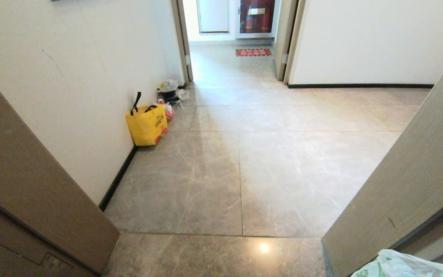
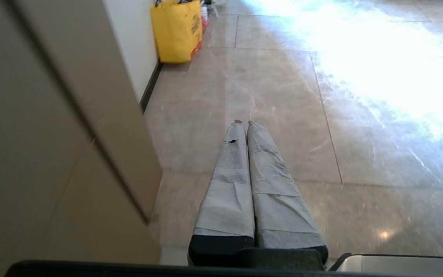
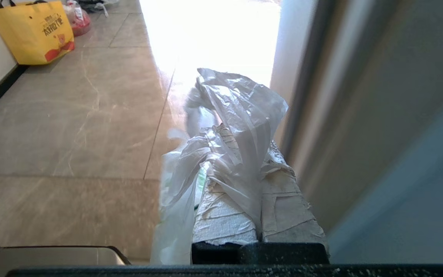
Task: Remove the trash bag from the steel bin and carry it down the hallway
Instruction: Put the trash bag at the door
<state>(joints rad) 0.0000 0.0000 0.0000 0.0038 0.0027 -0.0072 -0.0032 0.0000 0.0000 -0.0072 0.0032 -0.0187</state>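
The right gripper [image 3: 260, 161] is clamped on the bag [image 3: 237, 127]: the thin white plastic is pinched between its two taped fingers [image 3: 221, 215], bunches up over their tips and hangs down along the side of one finger. In the head view a corner of the bag [image 1: 402, 265] shows at the lower right, beside the door frame [image 1: 410, 173]. The left gripper [image 2: 243, 122] has its fingers pressed together on nothing, above the tiled floor [image 2: 283, 115]. Farther along the hallway [image 1: 244, 154], a yellow tote [image 1: 147, 125] stands against the left wall, with a small heap of bags [image 1: 170, 92] behind it near a doorway.
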